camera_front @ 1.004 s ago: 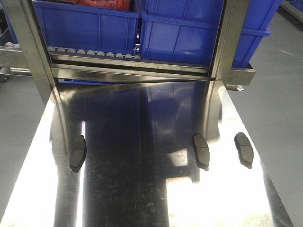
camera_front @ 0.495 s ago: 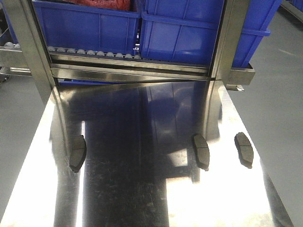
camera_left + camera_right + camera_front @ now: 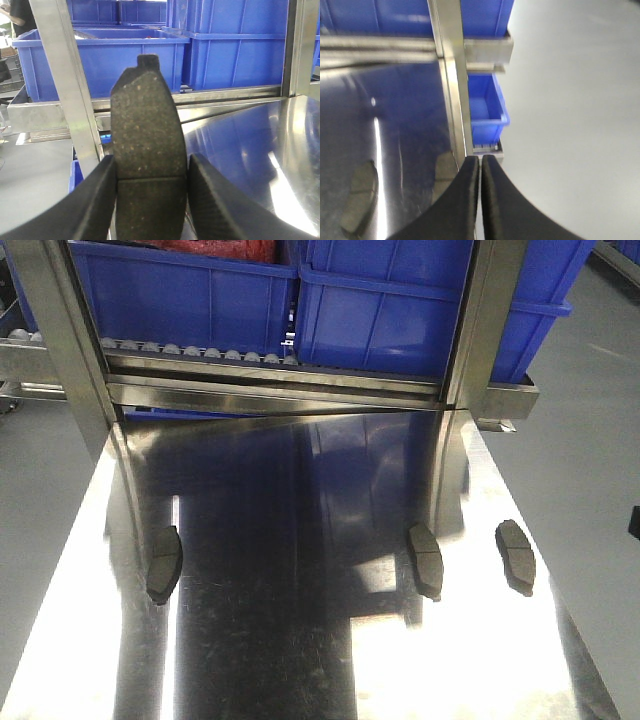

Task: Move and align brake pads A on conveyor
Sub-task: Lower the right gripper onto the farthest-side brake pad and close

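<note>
— Where are the brake pads point(image 3: 425, 560) lying?
— Three are lying apart on the worktop point(image 3: 300, 640), long axes pointing toward the blue bins point(image 3: 200, 300); one bin is holding red things point(image 3: 215, 245).
— The jaws?
— The left jaws are clamping a fourth pad point(image 3: 145, 130), its length pointing outward; the right jaws are pressing together, empty.

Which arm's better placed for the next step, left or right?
Left. The left gripper grips a brake pad between both fingers, ready to carry; the right gripper is shut and empty.
</note>
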You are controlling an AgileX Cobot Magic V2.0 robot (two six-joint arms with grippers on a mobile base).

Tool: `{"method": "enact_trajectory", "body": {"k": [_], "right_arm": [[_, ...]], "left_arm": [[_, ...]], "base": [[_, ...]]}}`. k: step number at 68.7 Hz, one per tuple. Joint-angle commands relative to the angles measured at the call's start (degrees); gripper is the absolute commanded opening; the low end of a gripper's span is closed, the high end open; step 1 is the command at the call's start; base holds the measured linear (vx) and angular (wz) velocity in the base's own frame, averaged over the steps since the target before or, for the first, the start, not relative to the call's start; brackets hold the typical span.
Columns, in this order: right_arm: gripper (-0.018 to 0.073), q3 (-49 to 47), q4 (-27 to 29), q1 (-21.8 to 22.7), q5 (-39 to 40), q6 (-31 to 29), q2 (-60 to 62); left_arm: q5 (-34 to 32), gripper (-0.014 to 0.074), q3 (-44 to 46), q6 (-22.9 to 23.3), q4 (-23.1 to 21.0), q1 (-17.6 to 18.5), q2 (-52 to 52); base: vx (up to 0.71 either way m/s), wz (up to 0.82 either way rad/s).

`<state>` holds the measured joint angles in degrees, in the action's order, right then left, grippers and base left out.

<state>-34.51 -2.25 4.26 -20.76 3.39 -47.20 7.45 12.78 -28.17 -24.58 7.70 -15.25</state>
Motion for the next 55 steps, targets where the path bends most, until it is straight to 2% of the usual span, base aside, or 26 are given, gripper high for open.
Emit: {"method": "enact_trajectory", "body": {"k": [1, 9, 16, 19, 25, 31, 43, 55], "right_arm": [[0.0012, -2.1, -1.0, 0.3, 3.6, -0.3, -1.7], [0.0101, -2.1, -1.0, 0.3, 3.6, -0.3, -2.2], [0.0286, -2.1, -1.8, 0.3, 3.6, -0.4, -2.2], [0.0417, -2.0, -2.3, 0.3, 3.5, -0.4, -2.2], [0.0601, -1.7, -2.4, 0.3, 4.9, -0.4, -2.2], [0.0718, -1.7, -1.5, 0.3, 5.2, 0.0, -2.2], [0.0715, -4.3, -0.5, 0.3, 0.7, -0.5, -6.9], [0.0683, -12.8, -0.4, 0.3, -9.1, -0.5, -18.6]], "left_arm": [[-5.4, 0.0057, 1.9, 0.4, -1.0, 0.4, -0.4], [-5.4, 0.0057, 1.9, 0.4, -1.0, 0.4, -0.4], [-5.4, 0.0057, 1.9, 0.4, -1.0, 0.4, -0.4], [-5.4, 0.0057, 1.9, 0.4, -1.0, 0.4, -0.4], [-5.4, 0.0057, 1.9, 0.4, -1.0, 0.4, -0.4], [-5.4, 0.0057, 1.9, 0.4, -1.0, 0.4, -0.4], [-5.4, 0.0057, 1.9, 0.4, -1.0, 0.4, -0.4], [-5.4, 0.0057, 1.9, 0.4, -1.0, 0.4, -0.4]], "base": [[0.00, 0.00], [0.00, 0.00], [0.00, 0.00], [0.00, 0.00], [0.00, 0.00], [0.00, 0.00], [0.00, 0.00], [0.00, 0.00]]}}
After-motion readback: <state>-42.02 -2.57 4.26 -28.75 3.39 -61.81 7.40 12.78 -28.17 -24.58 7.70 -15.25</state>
